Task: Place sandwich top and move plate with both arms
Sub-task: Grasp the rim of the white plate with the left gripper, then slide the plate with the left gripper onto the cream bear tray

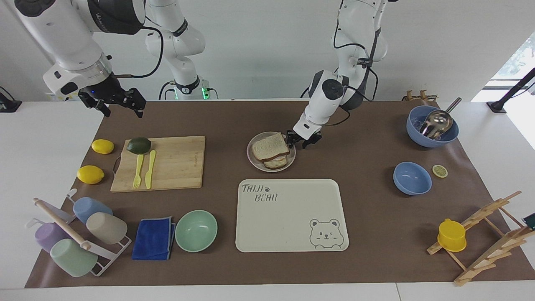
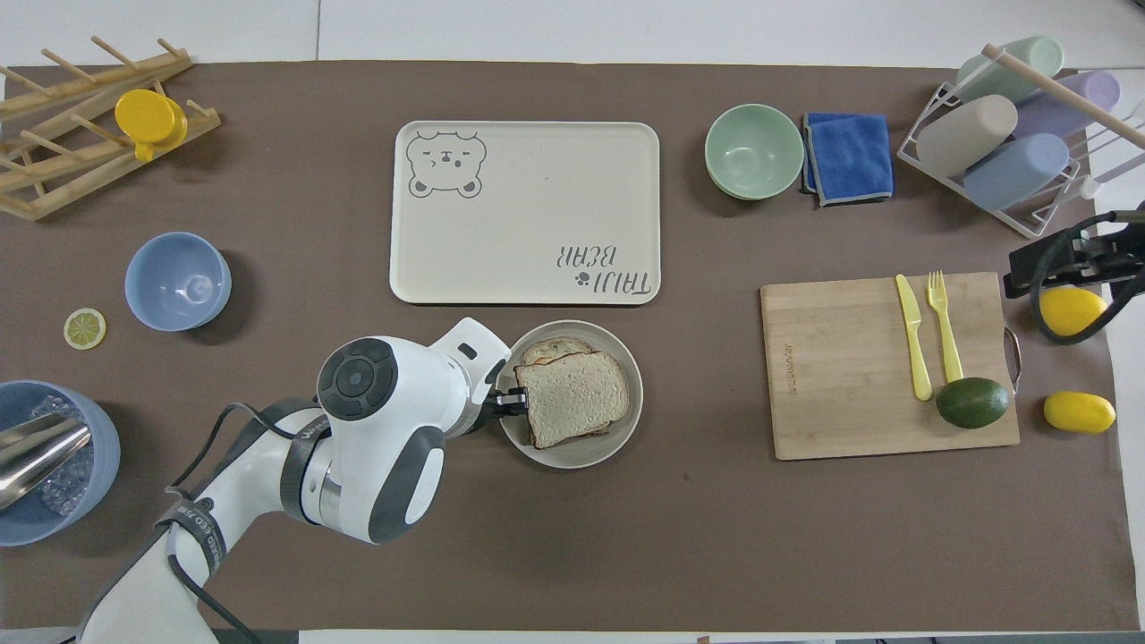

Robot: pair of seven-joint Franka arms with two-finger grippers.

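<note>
I see the sandwich top (image 1: 270, 146) already stacked on the beige plate (image 1: 253, 159), just nearer the robots than the bear tray (image 1: 292, 217). My left gripper (image 1: 301, 141) sits open-fingered at the plate's rim; the right gripper (image 1: 112, 102) waits spread above the table's corner. The plate looks stiff, light and slippery, the bread soft, so I'd pinch the rim on two sides.

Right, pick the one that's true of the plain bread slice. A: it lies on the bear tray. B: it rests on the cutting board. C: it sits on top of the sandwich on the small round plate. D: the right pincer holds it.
C: the plain bread slice lies on the sandwich stack on the small round plate, with the left pincer at the plate's rim.
</note>
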